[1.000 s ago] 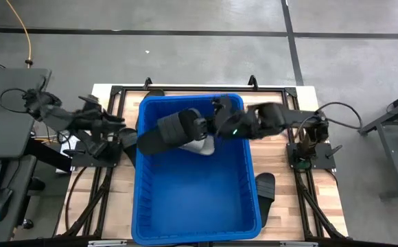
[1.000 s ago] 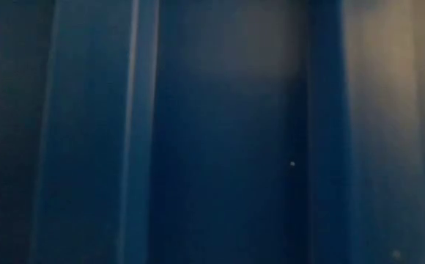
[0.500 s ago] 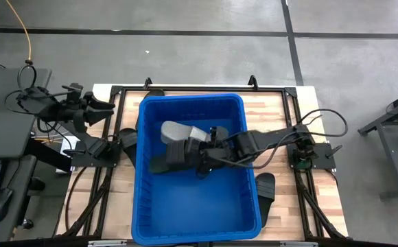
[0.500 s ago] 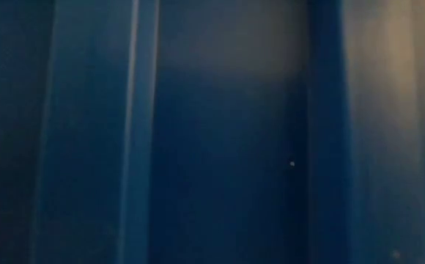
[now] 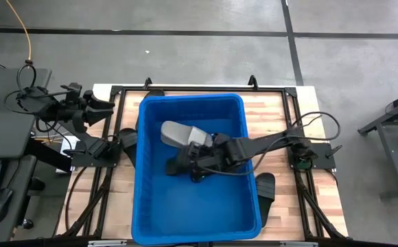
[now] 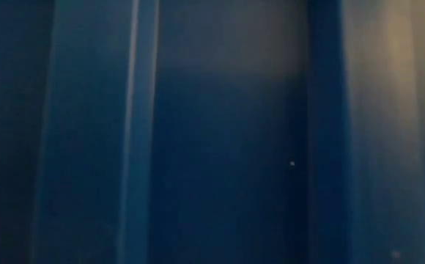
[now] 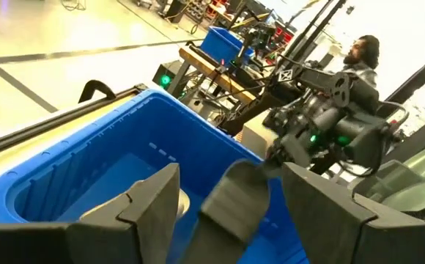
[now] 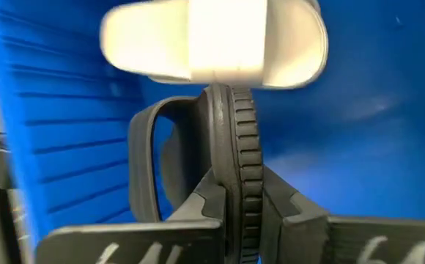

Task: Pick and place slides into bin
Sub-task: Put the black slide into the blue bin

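Observation:
The blue bin point(image 5: 144, 206) stands mid-table, and its wall fills the low view point(image 6: 212, 132). My right gripper point(image 5: 197, 162) reaches in from the right and is shut on a black slide point(image 5: 180, 163) low inside the bin. A light grey slide point(image 5: 182, 133) lies on the bin floor just beyond it and also shows in the right wrist view point(image 8: 212, 37). My left gripper point(image 5: 105, 106) is open and empty, raised off the bin's far left corner, with its fingers point(image 7: 154, 202) pointing toward the bin. My right gripper pinches the black slide's ribbed sole edge point(image 8: 240, 158) between its two fingers. The slide is turned on its side, its sole upright between the fingers and its strap loop point(image 8: 145, 158) bulging to one side. Whether it rests on the bin floor I cannot tell.
More black slides lie on the wooden table: one to the right of the bin point(image 5: 265, 188), one at its left point(image 5: 126, 139), one behind its far edge point(image 5: 155, 92). A person point(image 7: 363, 55) shows beyond the table in the left wrist view.
My right gripper has gone down into the bin and toward the table's near edge, carrying the black slide from above the grey slide to a spot in front of it. My left gripper has drawn away from the bin, toward the table's far left, and risen.

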Robot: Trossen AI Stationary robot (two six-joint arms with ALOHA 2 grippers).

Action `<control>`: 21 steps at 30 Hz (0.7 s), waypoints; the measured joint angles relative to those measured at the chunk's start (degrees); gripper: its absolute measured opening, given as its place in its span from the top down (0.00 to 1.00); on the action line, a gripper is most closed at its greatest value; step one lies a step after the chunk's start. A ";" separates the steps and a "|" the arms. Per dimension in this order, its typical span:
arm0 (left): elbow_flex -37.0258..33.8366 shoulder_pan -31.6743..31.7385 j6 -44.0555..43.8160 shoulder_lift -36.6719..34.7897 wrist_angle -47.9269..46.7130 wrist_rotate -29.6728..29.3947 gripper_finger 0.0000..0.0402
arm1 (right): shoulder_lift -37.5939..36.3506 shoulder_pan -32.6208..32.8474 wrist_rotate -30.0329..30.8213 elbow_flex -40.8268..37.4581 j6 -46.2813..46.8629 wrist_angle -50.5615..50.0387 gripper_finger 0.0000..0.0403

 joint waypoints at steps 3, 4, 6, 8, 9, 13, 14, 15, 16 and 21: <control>-0.01 0.00 0.29 0.00 0.00 0.00 0.43 | 2.15 -0.57 -0.15 0.00 -0.31 0.16 0.98; 0.00 0.00 0.31 0.00 0.00 -0.02 0.43 | 2.73 -0.88 -0.22 0.00 -0.60 0.25 0.98; -0.02 0.00 0.34 0.00 0.00 0.00 0.43 | 3.74 -1.40 -0.09 0.00 -0.73 -0.07 0.98; -0.01 -0.01 0.32 0.00 0.00 0.00 0.43 | 4.79 -1.95 -0.16 0.00 -1.09 0.42 0.98; -0.01 -0.02 0.32 0.00 0.00 0.01 0.43 | 5.38 -2.28 -1.05 0.00 -2.24 1.63 0.98; -0.02 -0.02 0.31 0.00 0.00 0.00 0.43 | 7.20 -3.00 -4.63 0.00 -5.82 4.14 0.98; -0.02 -0.02 0.31 0.00 0.00 0.01 0.43 | 7.60 -3.08 -4.95 0.00 -6.43 4.04 0.98; -0.02 -0.02 0.31 0.00 0.00 0.03 0.43 | 8.00 -3.23 -5.21 0.02 -6.78 4.10 0.98; -0.02 -0.02 0.31 0.00 0.00 0.21 0.43 | 8.26 -3.33 -5.63 0.02 -6.84 4.03 0.98; -0.02 -0.02 0.31 0.01 0.02 0.66 0.43 | 9.76 -3.48 -7.80 0.09 -7.68 1.74 0.98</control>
